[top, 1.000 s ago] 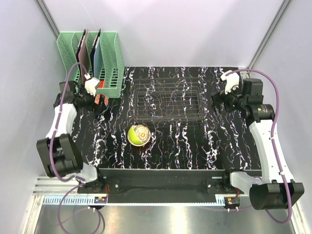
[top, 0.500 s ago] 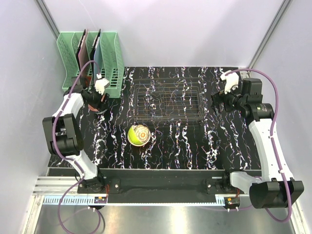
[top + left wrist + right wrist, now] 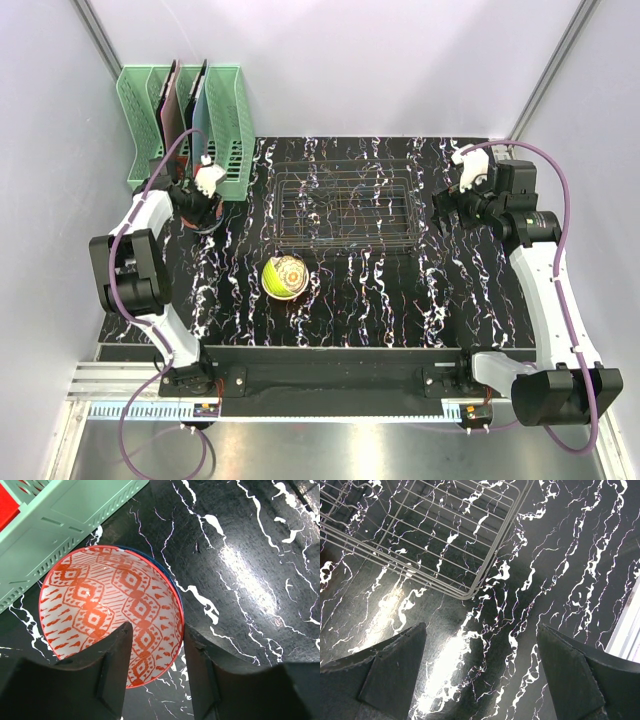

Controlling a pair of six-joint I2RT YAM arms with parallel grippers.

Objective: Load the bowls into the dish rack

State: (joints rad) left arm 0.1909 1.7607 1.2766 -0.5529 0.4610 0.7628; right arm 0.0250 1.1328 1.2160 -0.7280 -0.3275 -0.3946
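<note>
One red-patterned bowl [image 3: 100, 605]: rim inside parted left gripper [image 3: 157, 627]; right gripper [image 3: 481, 625] spread, near dish rack [image 3: 420, 530]

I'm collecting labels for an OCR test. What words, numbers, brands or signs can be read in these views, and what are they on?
No readable text in any view.
On the red-patterned bowl: diamond decoration only, no letters.
On the mint-green holder: no label visible.
On the pale strip along the front rail: fine tick marks, too small to read any numbers.
</note>
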